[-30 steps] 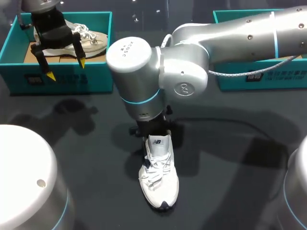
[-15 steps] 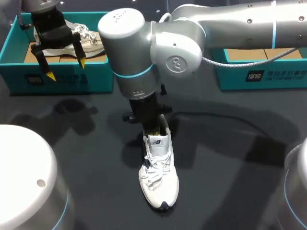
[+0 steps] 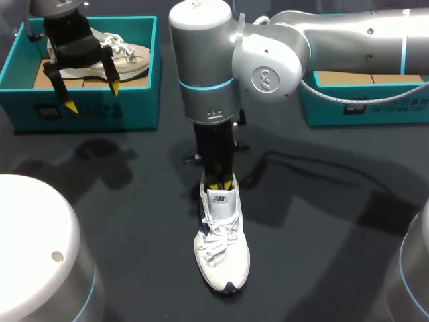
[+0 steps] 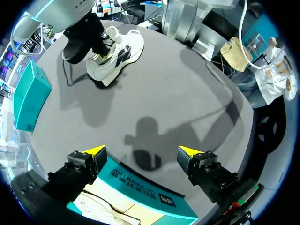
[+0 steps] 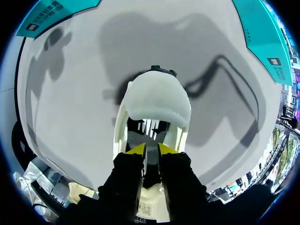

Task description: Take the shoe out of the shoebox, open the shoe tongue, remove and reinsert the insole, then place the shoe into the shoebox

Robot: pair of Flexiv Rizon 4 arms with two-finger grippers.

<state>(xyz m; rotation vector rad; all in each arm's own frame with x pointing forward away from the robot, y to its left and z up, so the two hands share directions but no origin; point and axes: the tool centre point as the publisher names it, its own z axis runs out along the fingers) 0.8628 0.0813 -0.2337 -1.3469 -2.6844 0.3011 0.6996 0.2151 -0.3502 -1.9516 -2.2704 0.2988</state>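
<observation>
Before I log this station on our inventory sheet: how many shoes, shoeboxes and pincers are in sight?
Shoes: 2, the white shoe on the table and the cream shoe in the left shoebox.
Shoeboxes: 2, that left shoebox and the right shoebox.
Pincers: 2, the left pincer and the right pincer.
Total: 6.

A robotics lab bench: a dark table [image 3: 100, 201] carries a teal shoebox [image 3: 87, 107] at its far left, a second shoebox [image 3: 375, 111] at its far right, and a silver robot arm [image 3: 335, 40] hangs over its middle.
</observation>
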